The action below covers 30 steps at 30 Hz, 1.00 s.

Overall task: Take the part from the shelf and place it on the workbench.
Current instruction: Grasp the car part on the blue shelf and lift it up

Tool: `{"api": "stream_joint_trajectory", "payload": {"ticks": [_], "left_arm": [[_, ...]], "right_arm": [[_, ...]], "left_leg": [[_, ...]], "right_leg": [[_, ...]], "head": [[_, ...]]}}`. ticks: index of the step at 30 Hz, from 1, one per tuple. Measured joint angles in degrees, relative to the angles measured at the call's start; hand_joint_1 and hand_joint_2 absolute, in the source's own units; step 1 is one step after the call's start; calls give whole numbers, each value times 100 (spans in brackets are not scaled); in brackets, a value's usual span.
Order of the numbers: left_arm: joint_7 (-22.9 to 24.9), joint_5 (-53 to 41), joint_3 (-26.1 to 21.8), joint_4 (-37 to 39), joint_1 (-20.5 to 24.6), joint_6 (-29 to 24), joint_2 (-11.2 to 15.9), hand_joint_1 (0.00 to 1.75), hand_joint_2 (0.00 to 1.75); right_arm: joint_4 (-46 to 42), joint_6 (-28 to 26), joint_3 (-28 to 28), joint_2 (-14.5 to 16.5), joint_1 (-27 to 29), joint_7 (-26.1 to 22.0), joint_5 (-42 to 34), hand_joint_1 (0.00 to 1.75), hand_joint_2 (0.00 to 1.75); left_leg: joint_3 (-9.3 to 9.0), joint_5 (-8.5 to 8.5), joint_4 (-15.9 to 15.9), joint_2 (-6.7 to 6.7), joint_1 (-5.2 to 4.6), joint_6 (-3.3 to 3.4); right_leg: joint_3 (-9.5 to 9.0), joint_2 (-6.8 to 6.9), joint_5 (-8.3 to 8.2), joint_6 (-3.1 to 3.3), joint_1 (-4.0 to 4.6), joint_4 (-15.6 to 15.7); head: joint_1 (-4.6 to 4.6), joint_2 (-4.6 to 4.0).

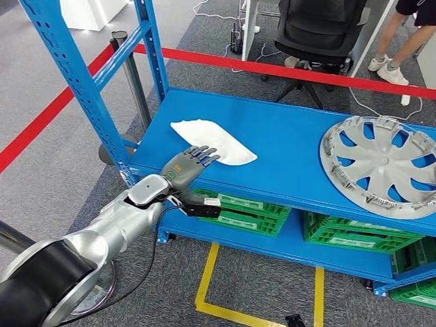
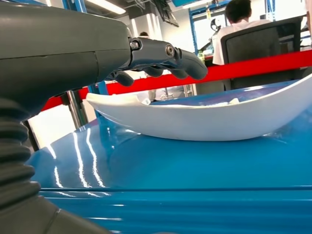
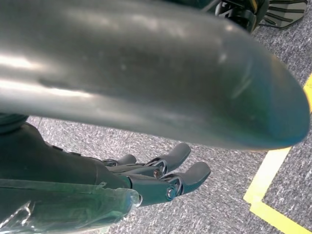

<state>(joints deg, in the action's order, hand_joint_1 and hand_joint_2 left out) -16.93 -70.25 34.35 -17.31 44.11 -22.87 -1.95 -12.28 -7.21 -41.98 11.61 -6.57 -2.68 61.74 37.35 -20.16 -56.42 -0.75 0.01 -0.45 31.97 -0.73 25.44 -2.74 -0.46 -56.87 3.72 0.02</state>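
Left hand (image 1: 191, 162) — fingers spread, empty — reaches over the white part (image 1: 216, 141).

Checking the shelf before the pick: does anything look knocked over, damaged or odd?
Nothing stands out. The white part lies flat on the blue shelf, the left hand above its near edge; the wheel cover looks intact.

The part (image 1: 213, 140) is a white, smooth, shallow curved shell, lying flat on the blue shelf (image 1: 288, 146) near its left end. From the left wrist view (image 2: 206, 119) it looks like a dish, hollow side up.
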Motion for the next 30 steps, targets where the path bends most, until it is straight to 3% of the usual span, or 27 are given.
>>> {"api": "stream_joint_trajectory", "payload": {"ticks": [14, 23, 30], "left_arm": [[42, -75, -16, 0, 4, -87, -3, 0, 0], [302, -209, -28, -2, 19, -1095, -25, 0, 0], [365, -193, -107, -16, 81, -1467, -96, 0, 0]], "right_arm": [[0, 10, 4, 0, -20, -1, 14, 0, 0], [0, -3, 3, 0, -18, 17, -4, 0, 0], [0, -13, -1, 0, -15, 16, -49, 0, 0]], "left_leg": [[0, 0, 0, 0, 0, 0], [-1, 0, 0, 0, 0, 0], [-1, 0, 0, 0, 0, 0]], "right_leg": [[0, 0, 0, 0, 0, 0], [1, 0, 0, 0, 0, 0], [0, 0, 0, 0, 0, 0]], "head": [[0, 0], [0, 0], [0, 0]]}}
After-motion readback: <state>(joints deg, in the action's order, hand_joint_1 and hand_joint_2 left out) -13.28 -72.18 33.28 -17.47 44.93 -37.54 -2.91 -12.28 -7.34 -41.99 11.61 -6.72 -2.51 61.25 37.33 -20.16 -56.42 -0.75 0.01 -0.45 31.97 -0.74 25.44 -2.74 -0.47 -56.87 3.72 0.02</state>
